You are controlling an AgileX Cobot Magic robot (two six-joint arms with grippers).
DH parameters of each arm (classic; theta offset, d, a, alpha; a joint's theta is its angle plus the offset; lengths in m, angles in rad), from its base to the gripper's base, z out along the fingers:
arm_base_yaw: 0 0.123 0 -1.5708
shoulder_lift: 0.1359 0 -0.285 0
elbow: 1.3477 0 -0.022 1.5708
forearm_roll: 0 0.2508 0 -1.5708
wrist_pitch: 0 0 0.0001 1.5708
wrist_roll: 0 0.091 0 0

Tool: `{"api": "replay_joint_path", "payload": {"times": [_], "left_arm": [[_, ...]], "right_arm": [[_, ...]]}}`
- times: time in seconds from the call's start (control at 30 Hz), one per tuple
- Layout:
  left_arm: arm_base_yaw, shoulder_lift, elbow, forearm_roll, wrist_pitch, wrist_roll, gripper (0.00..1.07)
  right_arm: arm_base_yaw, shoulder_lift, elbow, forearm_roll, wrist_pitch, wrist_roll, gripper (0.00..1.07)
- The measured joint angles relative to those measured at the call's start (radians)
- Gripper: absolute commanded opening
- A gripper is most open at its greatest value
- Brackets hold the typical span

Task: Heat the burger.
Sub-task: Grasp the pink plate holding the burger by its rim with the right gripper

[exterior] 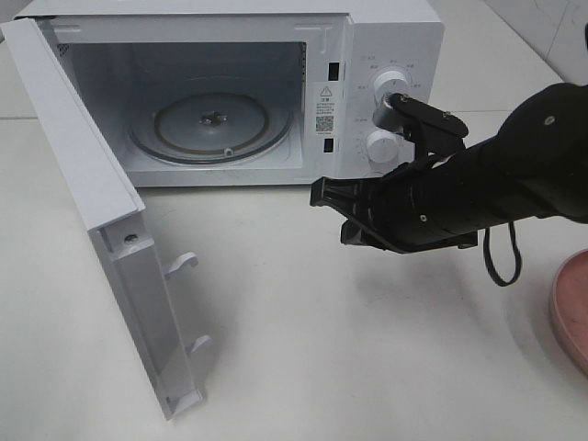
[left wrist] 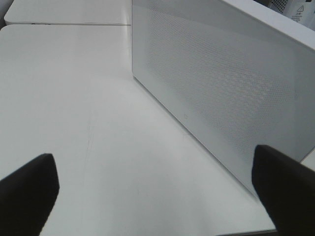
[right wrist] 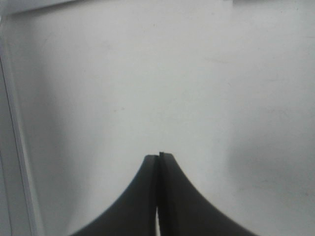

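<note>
Microwave (exterior: 390, 37) door (exterior: 78, 175) open. Right gripper (right wrist: 159, 156) fingers (right wrist: 142, 196) together over the surface (exterior: 322, 349). Left gripper (left wrist: 152, 169) fingers (left wrist: 29, 187) wide apart.

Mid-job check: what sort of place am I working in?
Probably a test bench staged as a kitchen: a white microwave, door open, on a plain white table, a pink plate to the right.

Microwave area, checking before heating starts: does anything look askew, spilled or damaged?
Nothing stands out. The microwave door hangs wide open, the glass turntable sits level and bare, the table shows no spills. Only the rim of a pink plate shows at the right edge; the burger is out of view.
</note>
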Motion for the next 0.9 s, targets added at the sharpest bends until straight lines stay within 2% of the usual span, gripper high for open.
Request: {"api": "replay_joint_path", "payload": {"times": [0.13,0.17,0.27,0.33,0.63,0.83,0.9], "left_arm": [[0.000,0.000,0.000,0.000,0.000,0.000,1.00],[0.000,0.000,0.000,0.000,0.000,0.000,1.00],[0.000,0.000,0.000,0.000,0.000,0.000,1.00],[0.000,0.000,0.000,0.000,0.000,0.000,1.00],[0.000,0.000,0.000,0.000,0.000,0.000,1.00],[0.000,0.000,0.000,0.000,0.000,0.000,1.00],[0.000,0.000,0.000,0.000,0.000,0.000,1.00]], "right_arm": [[-0.039,-0.032,0.000,-0.088,0.087,-0.009,0.02],[-0.057,-0.054,0.000,-0.169,0.135,-0.009,0.02],[-0.063,-0.068,0.000,-0.213,0.161,-0.009,0.03],[-0.090,-0.121,0.000,-0.360,0.256,-0.009,0.04],[-0.179,-0.206,0.000,-0.529,0.468,-0.006,0.07],[-0.232,-0.225,0.000,-0.674,0.608,0.078,0.18],[-0.242,-0.227,0.000,-0.749,0.664,0.135,0.28]]}}
